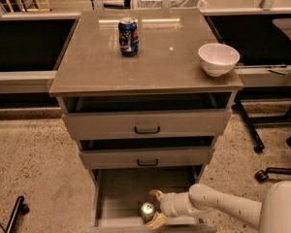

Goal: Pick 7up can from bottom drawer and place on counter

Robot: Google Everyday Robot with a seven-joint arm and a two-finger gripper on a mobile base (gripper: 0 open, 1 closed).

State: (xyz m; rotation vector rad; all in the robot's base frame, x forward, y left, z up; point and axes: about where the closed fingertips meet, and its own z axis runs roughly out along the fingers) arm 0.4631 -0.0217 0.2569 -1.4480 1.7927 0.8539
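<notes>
The 7up can [147, 210] stands upright on the floor of the open bottom drawer [121, 191], near its front; its shiny silver top faces up. My gripper [155, 208] reaches in from the lower right on a white arm. Its two fingers are spread, one behind the can and one in front of it [156, 221], with the can between them at its right side. I cannot tell whether they touch it. The grey-brown counter [150, 62] tops the cabinet.
A blue-labelled can [128, 36] stands on the counter at the back left. A white bowl [218, 58] sits at the counter's right edge. The two upper drawers [146, 123] are partly pulled out above the bottom one. Chair legs and wheels stand at the right.
</notes>
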